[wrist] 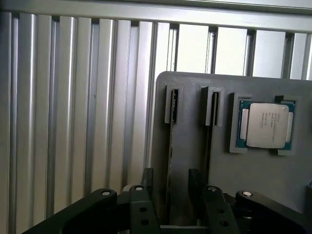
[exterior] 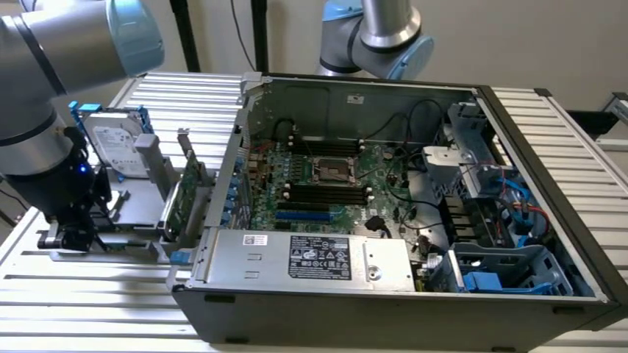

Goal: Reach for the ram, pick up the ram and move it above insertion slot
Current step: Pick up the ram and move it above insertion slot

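Low at the exterior view's left, beside the open dark-grey computer case [exterior: 393, 316]: the black two-finger gripper [exterior: 69, 237] on a silver arm [exterior: 29, 125], down over a flat grey plastic holder tray [exterior: 137, 202] on the ribbed metal table [exterior: 98, 294]. Part open, pinching nothing.

In the wrist view, the gripper [wrist: 170, 178] with one black fingertip [wrist: 147, 176] on each side of the ram [wrist: 170, 151], a long thin green circuit-board stick seen edge-on, upright in a narrow slot of the tray. Clear gap between stick and either fingertip, so no touch. Just beside it, a second narrow slot [wrist: 213, 107]; cannot tell what sits in it. Farther along the tray, a square silver-lidded processor chip [wrist: 265, 126] with a green rim, flat in its own recess.

Farther off than the gripper, a silver hard drive [exterior: 113, 147] upright in a blue bracket. Between tray and case, a larger green expansion card [exterior: 187, 195] standing on edge. Inside the case, a green motherboard [exterior: 378, 165] with long black memory slots [exterior: 324, 193]. At the far side, a second grey arm [exterior: 387, 33].
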